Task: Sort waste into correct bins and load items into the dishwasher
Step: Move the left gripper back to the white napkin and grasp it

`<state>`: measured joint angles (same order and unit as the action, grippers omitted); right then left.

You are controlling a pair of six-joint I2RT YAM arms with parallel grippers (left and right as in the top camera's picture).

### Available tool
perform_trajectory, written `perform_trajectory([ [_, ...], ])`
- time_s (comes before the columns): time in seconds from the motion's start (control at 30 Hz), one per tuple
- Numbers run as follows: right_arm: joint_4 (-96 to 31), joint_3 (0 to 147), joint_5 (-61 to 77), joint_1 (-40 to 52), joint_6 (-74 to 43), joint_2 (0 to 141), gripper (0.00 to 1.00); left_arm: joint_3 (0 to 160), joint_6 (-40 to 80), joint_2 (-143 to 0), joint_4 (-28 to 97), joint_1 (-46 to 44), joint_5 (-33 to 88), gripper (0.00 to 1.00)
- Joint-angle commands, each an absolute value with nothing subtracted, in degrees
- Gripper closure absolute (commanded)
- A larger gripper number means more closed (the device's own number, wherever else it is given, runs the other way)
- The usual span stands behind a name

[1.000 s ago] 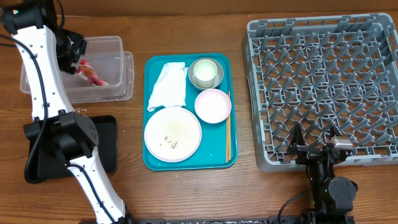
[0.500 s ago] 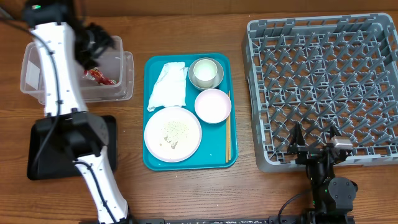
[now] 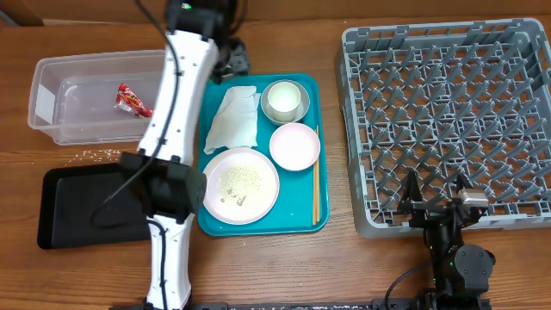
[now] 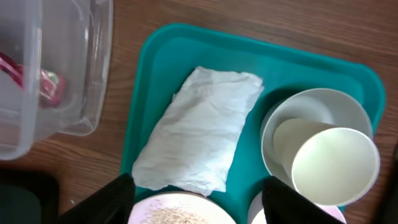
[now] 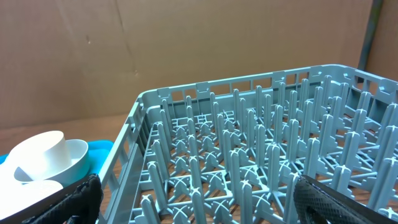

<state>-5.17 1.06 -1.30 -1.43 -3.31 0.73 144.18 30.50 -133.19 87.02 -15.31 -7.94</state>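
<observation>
The red wrapper [image 3: 132, 100] lies in the clear tub [image 3: 52, 65], also seen in the left wrist view [image 4: 46, 81]. My left gripper [image 3: 234, 62] is open and empty above the far end of the teal tray [image 3: 211, 220], over the white napkin [image 3: 232, 120] [image 4: 199, 130]. The plate [image 3: 239, 183] holds rice. The pale cup [image 3: 282, 99] sits in the metal bowl [image 4: 311, 102]. The white bowl [image 3: 294, 145] and chopsticks [image 3: 315, 176] lie on the tray. My right gripper [image 3: 435, 194] [image 5: 199, 199] is open at the grey dish rack's [image 3: 448, 112] front edge.
The black tray [image 3: 86, 202] lies in front of the tub at the left. Loose rice grains [image 3: 99, 155] lie on the wood between them. The left arm stretches from the near edge across the black tray's right side to the teal tray's far corner.
My left gripper let the red wrapper go into the clear tub and swung right, from over the tub to above the napkin. The right arm has not moved.
</observation>
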Motion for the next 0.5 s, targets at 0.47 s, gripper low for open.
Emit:
perform_trajectory([
  [0.47, -4.82, 0.47, -0.97, -1.63, -3.16, 0.16, 0.00, 118.41, 35.53, -133.84, 67.05, -18.35, -4.38, 0.44],
])
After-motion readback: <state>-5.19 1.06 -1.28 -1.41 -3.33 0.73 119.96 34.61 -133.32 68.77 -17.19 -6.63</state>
